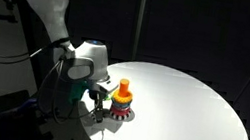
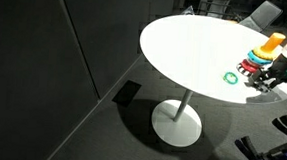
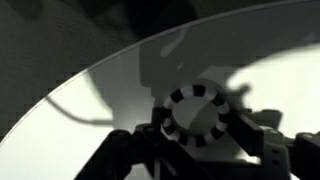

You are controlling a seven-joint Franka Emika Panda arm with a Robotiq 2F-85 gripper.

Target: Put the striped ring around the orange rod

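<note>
In the wrist view the striped ring [image 3: 193,92], with dark and white stripes, sits between my gripper's [image 3: 197,128] two fingers, which are closing on its left and right sides. It lies on the white table [image 3: 120,110]. In both exterior views the gripper [image 1: 99,104] [image 2: 269,78] is low over the table, right beside the orange rod [image 1: 123,88] [image 2: 275,43]. The rod stands upright in a stack of coloured rings [image 1: 119,105] [image 2: 255,64]. In the exterior views the striped ring is hidden by the gripper.
A plain green ring [image 2: 231,77] lies flat on the round white table [image 1: 194,111] [image 2: 186,38], a little away from the stack. The stack and gripper are close to the table's edge. The surroundings are dark.
</note>
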